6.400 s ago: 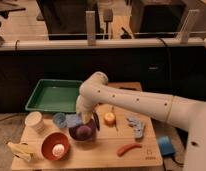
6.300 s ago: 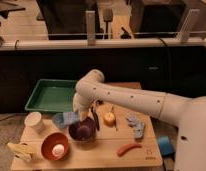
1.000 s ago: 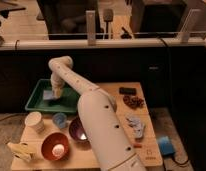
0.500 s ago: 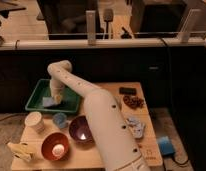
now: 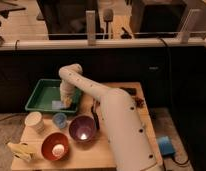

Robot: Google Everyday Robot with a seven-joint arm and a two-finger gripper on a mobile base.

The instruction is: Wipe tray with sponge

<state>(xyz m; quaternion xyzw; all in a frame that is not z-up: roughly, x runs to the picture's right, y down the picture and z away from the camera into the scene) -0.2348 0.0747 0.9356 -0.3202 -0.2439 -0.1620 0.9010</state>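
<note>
The green tray point(image 5: 42, 90) lies at the back left of the wooden table. My white arm reaches across from the lower right and bends down into it. My gripper point(image 5: 66, 102) is low over the tray's near right corner. The light-blue sponge point(image 5: 57, 105) sits flat on the tray floor at the gripper's tip, and the gripper appears shut on it.
In front of the tray stand a white cup point(image 5: 34, 121), a small blue cup point(image 5: 59, 119), a purple bowl point(image 5: 82, 128) and an orange bowl point(image 5: 55, 146). A yellow item point(image 5: 21, 150) lies at the front left corner. A blue object point(image 5: 165, 145) sits beyond the table's right edge.
Over the last second the gripper has slid with the sponge from the tray's middle toward its near right corner. Several seconds ago the arm was over the bowls.
</note>
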